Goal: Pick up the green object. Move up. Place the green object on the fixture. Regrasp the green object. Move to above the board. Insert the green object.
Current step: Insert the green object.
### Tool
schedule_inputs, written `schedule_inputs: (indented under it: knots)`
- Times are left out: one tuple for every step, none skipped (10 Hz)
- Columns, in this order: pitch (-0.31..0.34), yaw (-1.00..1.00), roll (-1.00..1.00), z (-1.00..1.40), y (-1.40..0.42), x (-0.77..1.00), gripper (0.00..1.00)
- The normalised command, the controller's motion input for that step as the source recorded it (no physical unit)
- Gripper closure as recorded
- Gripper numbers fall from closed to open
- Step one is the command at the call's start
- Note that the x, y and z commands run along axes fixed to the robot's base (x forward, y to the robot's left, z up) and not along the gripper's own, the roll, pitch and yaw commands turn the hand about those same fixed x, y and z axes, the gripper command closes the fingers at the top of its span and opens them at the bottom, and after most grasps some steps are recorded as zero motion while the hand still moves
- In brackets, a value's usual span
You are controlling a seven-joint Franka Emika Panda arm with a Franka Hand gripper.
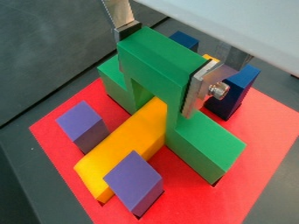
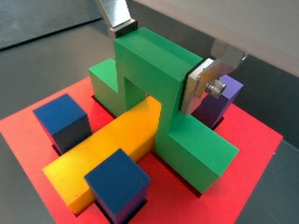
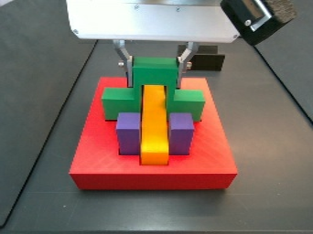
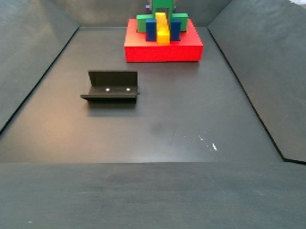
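Two silver fingers (image 1: 208,87) of the gripper (image 1: 163,61) clamp the raised top of the green object (image 1: 163,74), one flat plate on each side, in both wrist views (image 2: 158,66); the claw is clenched on that piece; the green object (image 2: 163,105) straddles the long yellow bar (image 1: 126,142) like a bridge, its legs down on the red board (image 1: 251,188) on either side of the bar, though whether it is seated fully in the slot I cannot tell; in a side view the green object (image 3: 154,75) sits across the middle of the yellow bar (image 3: 153,123), with the gripper (image 3: 154,59) directly above it under the white wrist housing; purple blocks (image 3: 127,130) flank the bar on the board (image 3: 153,169), nearer to that camera than the green piece; in a wrist view the blocks beyond the green piece look blue (image 2: 65,118); in a side view the fixture (image 4: 110,86) stands alone on the dark floor (image 4: 180,125), well apart from the board (image 4: 164,49), with the green object (image 4: 162,18) on top of the board at the far end
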Motion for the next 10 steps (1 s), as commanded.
schedule_inputs:
  knots:
    - [0.000,0.00,0.00,-0.13,0.09,0.00,1.00]
    - [-0.001,0.00,0.00,-0.11,0.03,0.00,1.00]
    - [-0.016,0.00,0.00,-0.12,0.00,0.06,1.00]
    - [-0.030,0.00,0.00,-0.17,0.00,0.15,1.00]
    - [-0.041,0.00,0.00,-0.21,0.00,0.23,1.00]
    - [-0.031,0.00,0.00,-0.19,-0.03,0.37,1.00]
    - [-0.013,0.00,0.00,-0.15,-0.02,0.39,1.00]
    - [-0.004,0.00,0.00,-0.16,0.00,0.28,1.00]
    - [-0.026,0.00,0.00,-0.25,0.00,0.12,1.00]
    - [-0.104,0.00,0.00,-0.46,0.00,0.00,1.00]
